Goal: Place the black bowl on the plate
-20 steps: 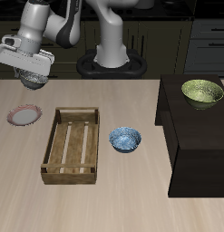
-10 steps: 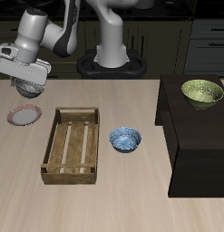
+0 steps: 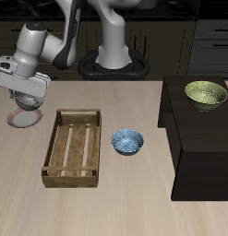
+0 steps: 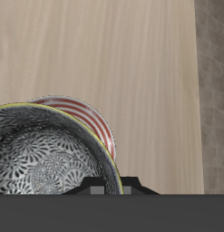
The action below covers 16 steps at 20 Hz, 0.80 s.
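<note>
My gripper (image 3: 27,92) is shut on the rim of the black bowl (image 3: 29,98) and holds it just above the plate (image 3: 16,119), whose pink-red rim shows under the bowl near the table's far side edge. In the wrist view the bowl's grey-white speckled inside (image 4: 45,163) fills the view close to the fingers (image 4: 122,186), and the plate's red striped rim (image 4: 93,122) shows beyond it, partly covered by the bowl.
A wooden crate (image 3: 74,147) lies beside the plate toward the table's middle. A blue-and-white bowl (image 3: 127,142) sits past the crate. A yellow-green bowl (image 3: 206,94) stands on a dark raised cabinet (image 3: 194,138).
The gripper has carried the black bowl down and toward the front, from above and behind the plate to just over it.
</note>
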Available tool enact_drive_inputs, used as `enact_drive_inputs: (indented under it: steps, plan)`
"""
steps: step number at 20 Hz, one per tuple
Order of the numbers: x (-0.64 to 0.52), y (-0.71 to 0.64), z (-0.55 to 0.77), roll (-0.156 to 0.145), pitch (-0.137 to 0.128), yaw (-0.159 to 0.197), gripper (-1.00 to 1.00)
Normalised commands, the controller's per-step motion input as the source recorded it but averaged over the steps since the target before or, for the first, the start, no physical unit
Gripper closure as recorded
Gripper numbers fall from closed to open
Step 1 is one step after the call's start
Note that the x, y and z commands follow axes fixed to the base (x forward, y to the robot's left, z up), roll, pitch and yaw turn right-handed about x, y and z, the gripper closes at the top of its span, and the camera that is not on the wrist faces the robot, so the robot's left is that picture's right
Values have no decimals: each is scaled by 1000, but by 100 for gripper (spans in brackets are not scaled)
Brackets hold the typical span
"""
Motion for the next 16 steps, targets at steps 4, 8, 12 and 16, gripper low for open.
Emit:
enact_drive_inputs:
  steps: [4, 8, 12, 16]
  plan:
    - [129, 69, -309, -3, 34, 32, 100]
    - [112, -43, -106, -55, -12, 8, 100]
    - [128, -64, -195, -60, 31, 9, -100]
    - [-8, 65, -39, -3, 10, -23, -100]
